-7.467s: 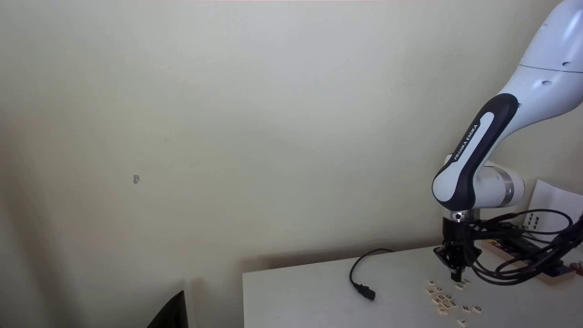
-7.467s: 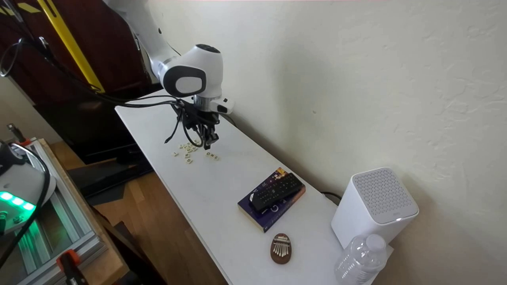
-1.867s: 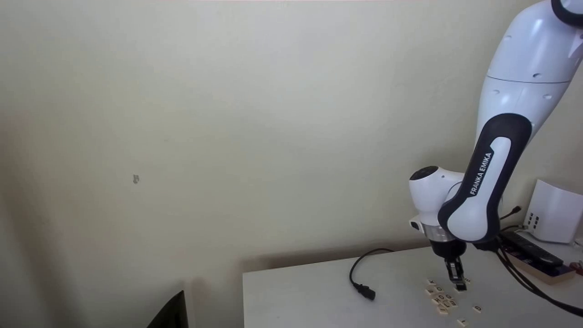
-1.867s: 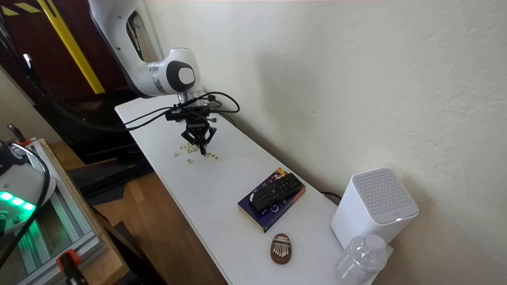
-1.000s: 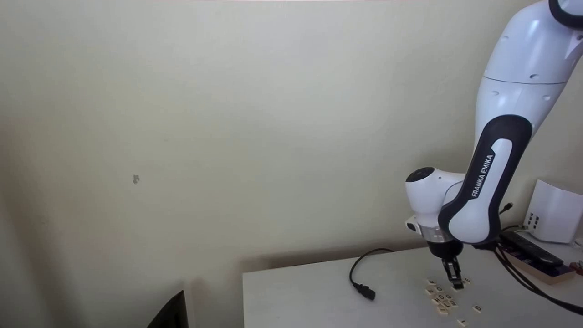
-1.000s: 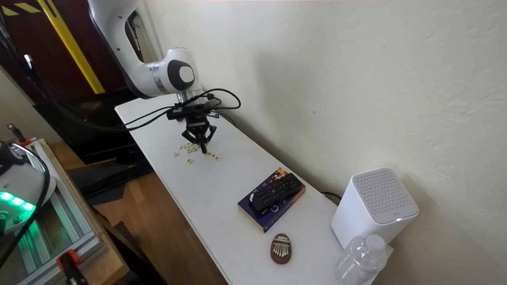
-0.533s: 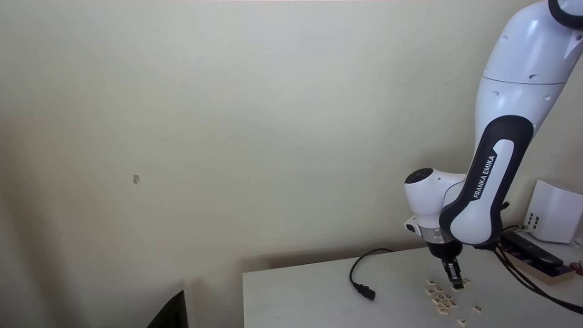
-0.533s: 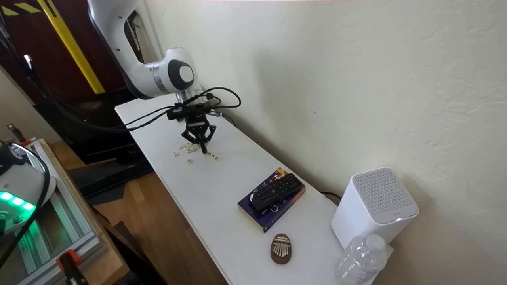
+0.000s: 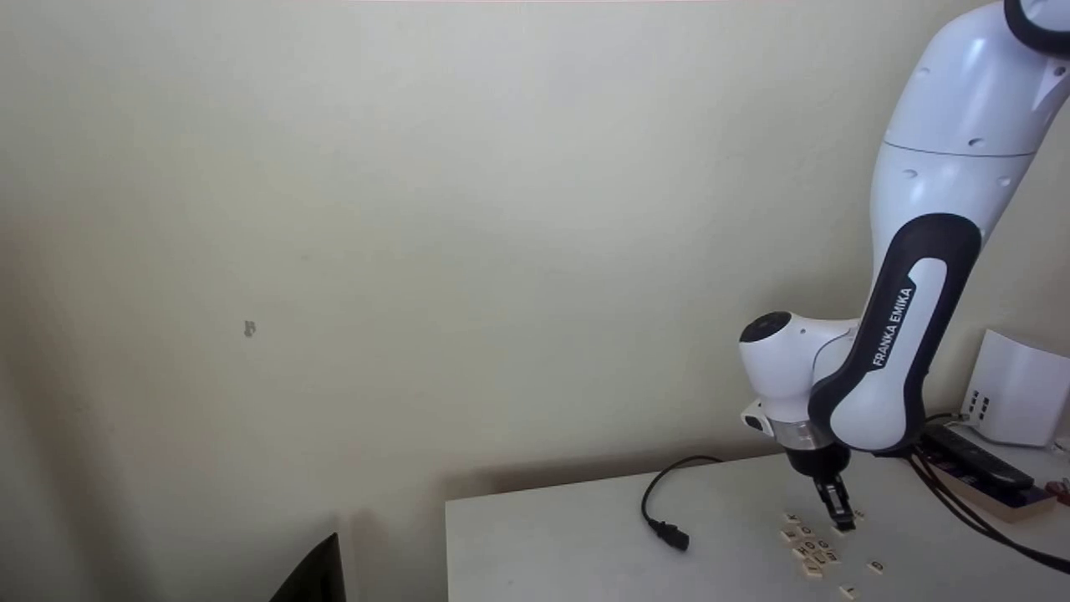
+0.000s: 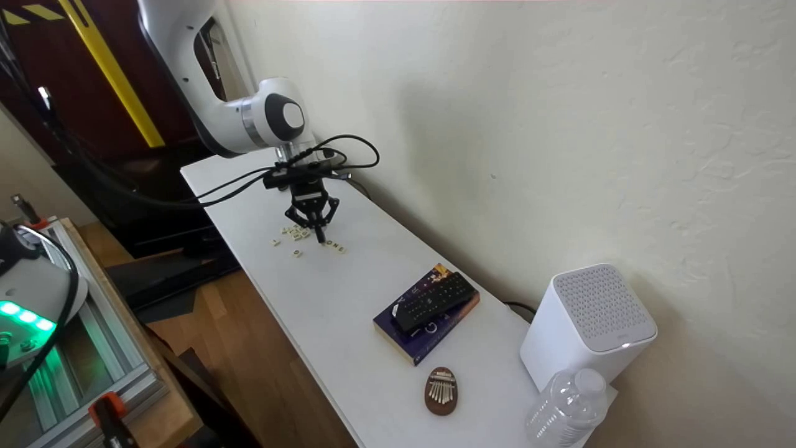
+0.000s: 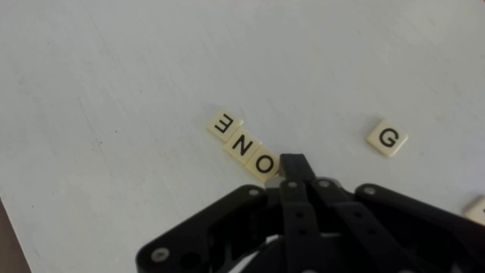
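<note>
Three letter tiles (image 11: 242, 146) lie flat on the table (image 11: 113, 204) in a row, edges touching: O, N and E. A G tile (image 11: 387, 138) lies well apart. The jaws are pressed together just beside the O tile (image 11: 264, 163); whether they touch it or cover a further tile is hidden. Expect each tile to be light, stiff and liable to slide. Take hold low, across two opposite side edges.

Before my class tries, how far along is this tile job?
Looks done: the tile row reads ONE. In hand: the closed gripper stands at its O end; whether it pins a tile is hidden. Apparently left: the G tile and tile cluster lie outside the row.
</note>
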Controlling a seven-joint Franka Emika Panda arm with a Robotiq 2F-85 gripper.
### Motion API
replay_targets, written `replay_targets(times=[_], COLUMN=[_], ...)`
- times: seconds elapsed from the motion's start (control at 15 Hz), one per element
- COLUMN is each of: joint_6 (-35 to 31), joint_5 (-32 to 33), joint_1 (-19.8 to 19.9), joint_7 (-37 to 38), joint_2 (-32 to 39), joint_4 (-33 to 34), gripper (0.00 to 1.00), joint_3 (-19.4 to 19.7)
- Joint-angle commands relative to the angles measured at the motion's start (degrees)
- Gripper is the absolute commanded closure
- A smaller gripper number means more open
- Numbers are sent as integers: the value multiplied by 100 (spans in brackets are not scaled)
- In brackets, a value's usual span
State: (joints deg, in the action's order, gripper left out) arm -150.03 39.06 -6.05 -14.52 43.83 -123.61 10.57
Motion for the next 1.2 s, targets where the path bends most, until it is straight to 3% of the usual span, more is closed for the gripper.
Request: replay_targets(times=[0.0,1.13], joint_6=[81,242], joint_5=[233,500], joint_1=[40,0], joint_7=[116,210], joint_2=[243,318], joint_4=[188,369], gripper=[100,100], joint_3=[-59,-178])
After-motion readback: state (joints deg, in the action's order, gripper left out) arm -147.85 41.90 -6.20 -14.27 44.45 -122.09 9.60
